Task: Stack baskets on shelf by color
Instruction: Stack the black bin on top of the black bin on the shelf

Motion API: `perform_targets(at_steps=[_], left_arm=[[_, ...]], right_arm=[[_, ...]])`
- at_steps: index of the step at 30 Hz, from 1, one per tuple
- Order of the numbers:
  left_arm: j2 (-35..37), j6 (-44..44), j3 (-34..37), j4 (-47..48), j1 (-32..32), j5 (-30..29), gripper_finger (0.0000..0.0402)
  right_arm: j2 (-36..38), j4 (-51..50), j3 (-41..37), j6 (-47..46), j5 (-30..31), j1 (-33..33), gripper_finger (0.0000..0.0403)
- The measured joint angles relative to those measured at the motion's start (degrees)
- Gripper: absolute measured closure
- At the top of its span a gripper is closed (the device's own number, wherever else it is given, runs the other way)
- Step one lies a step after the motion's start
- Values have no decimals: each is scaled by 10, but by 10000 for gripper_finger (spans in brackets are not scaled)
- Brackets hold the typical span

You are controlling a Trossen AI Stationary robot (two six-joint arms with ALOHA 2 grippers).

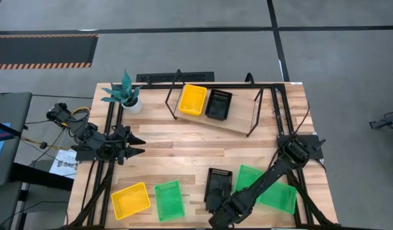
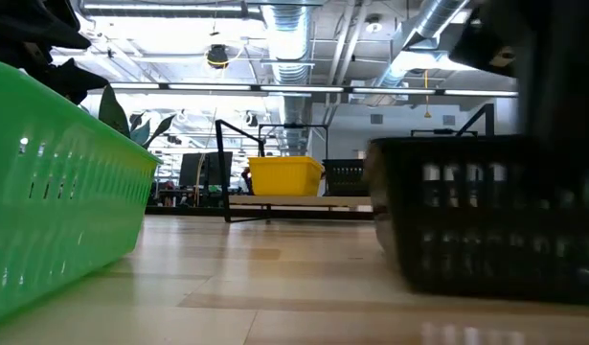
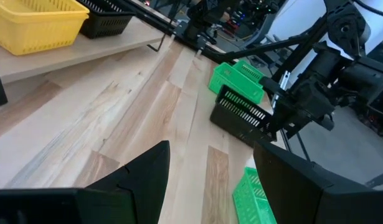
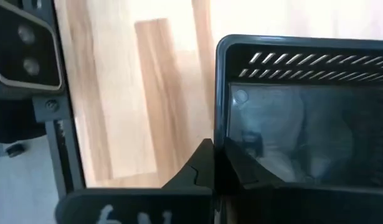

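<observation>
A: Right gripper (image 4: 217,167)?
B: Clamped on the near rim of the black basket (image 1: 218,186), front of table; long axis runs toward the shelf (image 1: 238,122).
A: Left gripper (image 1: 135,145)?
B: Partly open, idle, left side. Shelf lies straight beyond.

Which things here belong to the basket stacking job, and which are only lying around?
Job:
- shelf holding a yellow basket and a black basket
- on the table: yellow basket, three green baskets, black basket gripped at its rim by the right gripper

Not part:
- potted plant
- papers
</observation>
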State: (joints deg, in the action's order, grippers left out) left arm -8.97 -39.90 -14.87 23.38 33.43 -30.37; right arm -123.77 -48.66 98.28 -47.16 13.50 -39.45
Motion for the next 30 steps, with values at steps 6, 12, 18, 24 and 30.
perform_targets(at_steps=[6,12,18,24,30], left_arm=[[0,-3,0,-1,0,-1,181],[0,-4,0,-6,0,-1,181],[0,-2,0,-6,0,-1,181],[0,19,0,-6,0,-1,181],[0,39,0,-6,0,-20,181]], right_arm=[[27,-40,55,75,36,24,394],[75,-127,106,145,127,54,397],[134,-181,108,187,199,93,399],[185,-272,108,208,308,156,399],[197,-305,108,274,333,252,395]])
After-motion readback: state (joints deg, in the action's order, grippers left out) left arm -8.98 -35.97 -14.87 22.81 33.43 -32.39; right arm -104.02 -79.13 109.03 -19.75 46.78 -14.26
